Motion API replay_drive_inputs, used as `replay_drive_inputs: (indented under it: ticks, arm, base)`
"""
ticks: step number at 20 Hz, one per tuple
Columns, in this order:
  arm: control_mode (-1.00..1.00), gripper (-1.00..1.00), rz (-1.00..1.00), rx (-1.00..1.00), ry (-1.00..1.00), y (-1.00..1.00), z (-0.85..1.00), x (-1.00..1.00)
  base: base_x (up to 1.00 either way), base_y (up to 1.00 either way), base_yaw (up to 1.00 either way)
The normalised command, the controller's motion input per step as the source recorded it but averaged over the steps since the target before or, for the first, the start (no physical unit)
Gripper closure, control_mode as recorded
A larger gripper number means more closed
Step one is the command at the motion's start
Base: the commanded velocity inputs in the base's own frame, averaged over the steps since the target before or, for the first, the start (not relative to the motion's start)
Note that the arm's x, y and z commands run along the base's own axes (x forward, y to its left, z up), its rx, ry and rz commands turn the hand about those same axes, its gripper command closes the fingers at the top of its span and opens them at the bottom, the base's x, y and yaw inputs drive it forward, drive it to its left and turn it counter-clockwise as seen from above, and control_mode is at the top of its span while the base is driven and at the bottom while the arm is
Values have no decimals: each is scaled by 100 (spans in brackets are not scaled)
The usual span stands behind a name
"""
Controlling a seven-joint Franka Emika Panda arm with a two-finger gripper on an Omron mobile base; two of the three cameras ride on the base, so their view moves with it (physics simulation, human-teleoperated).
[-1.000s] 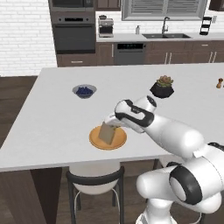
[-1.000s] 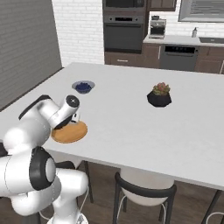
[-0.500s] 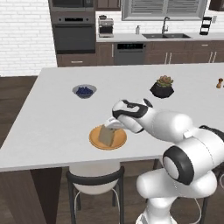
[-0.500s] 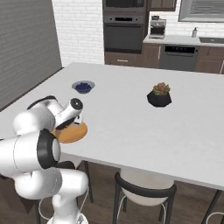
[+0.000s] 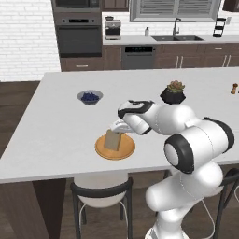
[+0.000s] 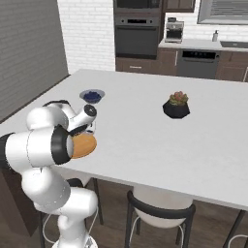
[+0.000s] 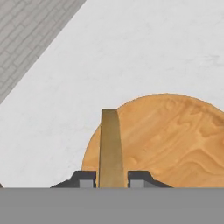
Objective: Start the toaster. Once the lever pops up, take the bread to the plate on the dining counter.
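My gripper [image 5: 119, 128] is shut on the bread [image 5: 113, 139], a tan slice held on edge and tilted. Its lower edge rests on or just above the round orange plate [image 5: 122, 151] on the white dining counter [image 5: 51, 130]. Looking along the hand, the bread [image 7: 110, 148] stands edge-on between my two fingertips [image 7: 87, 179] over the left part of the plate [image 7: 175, 140]. From the right base camera, the plate [image 6: 85, 145] peeks out behind my forearm and the gripper [image 6: 89, 127] sits above it. The toaster is out of view.
A small grey bowl of blue berries [image 5: 90, 97] sits beyond the plate. A dark potted plant [image 5: 173, 93] stands mid-counter and a small brown shaker [image 5: 234, 88] far right. A stool [image 5: 100, 191] is tucked under the near counter edge.
My elbow has folded up and closer to the counter. The hand with the bread has stayed over the plate, shifting only slightly.
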Motion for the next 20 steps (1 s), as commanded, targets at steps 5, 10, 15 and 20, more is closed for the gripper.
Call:
replay_drive_inputs:
  ticks: [5, 10, 15, 20]
  arm:
    - [-100, 100, 2, -3, 1, 0, -30, 4]
    - [-100, -100, 1, -3, 0, 0, -36, -18]
    - [-100, -100, 0, -4, 0, 0, -32, -13]
    - [-100, -100, 0, -5, 0, -20, -24, 0]
  base:
    - [0, 0, 0]
    - [0, 0, 0]
    - [0, 0, 0]
    - [0, 0, 0]
